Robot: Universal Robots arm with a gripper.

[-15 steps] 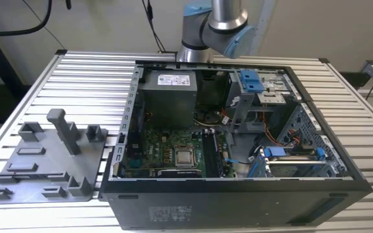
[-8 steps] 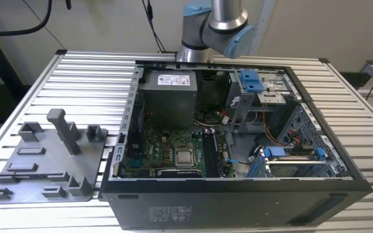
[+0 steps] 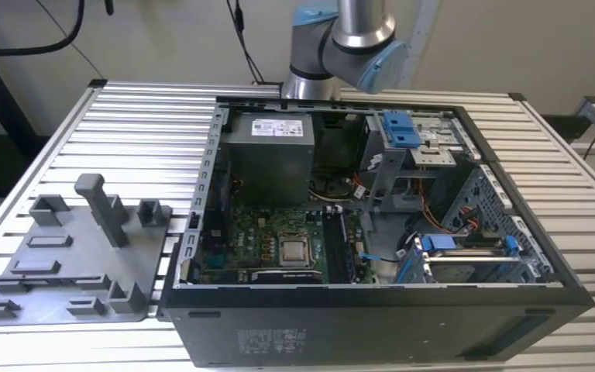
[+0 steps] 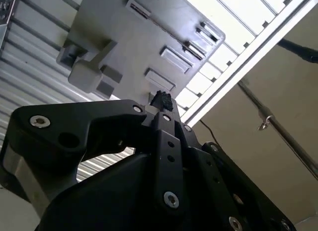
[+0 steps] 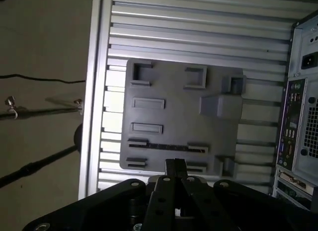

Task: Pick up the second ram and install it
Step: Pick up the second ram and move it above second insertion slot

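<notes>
- Arm [image 3: 352,31] rises behind the computer case [image 3: 380,325] on the desk [image 3: 132,132].
- Pincer [image 5: 176,164], pinched together and empty, hangs over the grey plate [image 5: 174,112] holding 1 ram stick [image 5: 166,146].

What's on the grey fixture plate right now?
A thin dark memory stick sits between two holders on the plate; the other holders look empty. The gripper hides part of one edge.
</notes>
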